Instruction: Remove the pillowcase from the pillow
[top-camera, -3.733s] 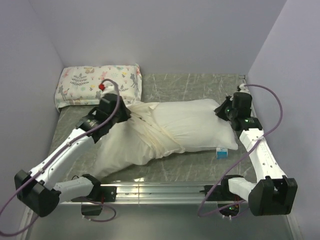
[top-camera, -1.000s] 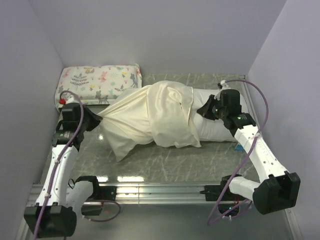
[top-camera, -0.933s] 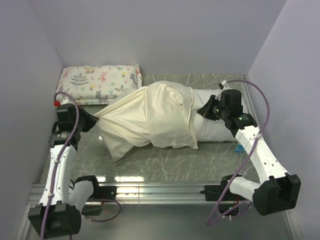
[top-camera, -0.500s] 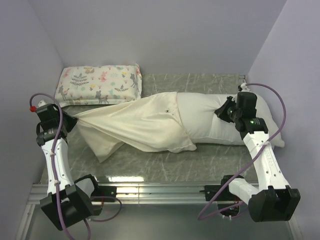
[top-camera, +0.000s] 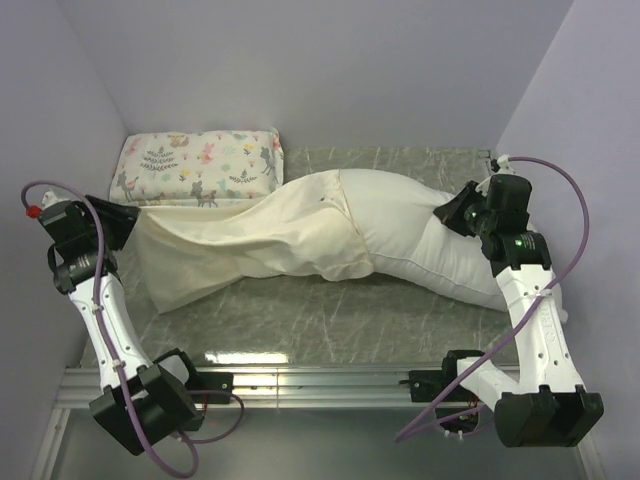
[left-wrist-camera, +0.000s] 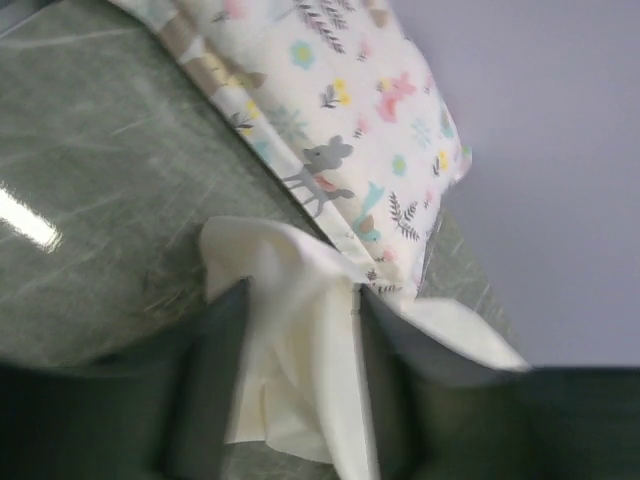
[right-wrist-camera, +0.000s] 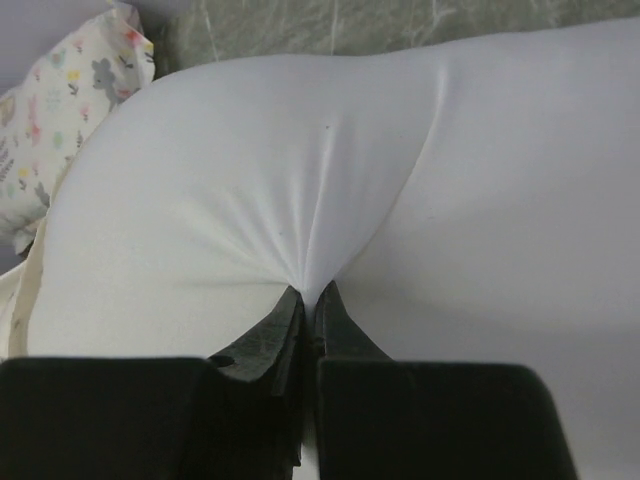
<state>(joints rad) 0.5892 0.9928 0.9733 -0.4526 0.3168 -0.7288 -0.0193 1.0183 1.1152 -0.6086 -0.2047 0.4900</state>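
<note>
Two slim arms share one build, mounted on the aluminium rail (top-camera: 320, 380): white shell links joined by blocky black joint housings. The left arm (top-camera: 100, 310), left of the rail's middle, trails a purple cable (top-camera: 62, 186) that ends in a red cap (top-camera: 36, 211) at the end farthest from the rail. The right arm (top-camera: 535, 310), right of the rail's middle, carries a matching purple cable (top-camera: 586, 222). A small green light (top-camera: 519, 238) glows on its black housing far from the rail. The left tool (left-wrist-camera: 300, 380) has two flat dark fingers, blurred in the wrist view, perhaps matte black. The right tool (right-wrist-camera: 305, 300) has black fingers tapering to thin tips.
</note>
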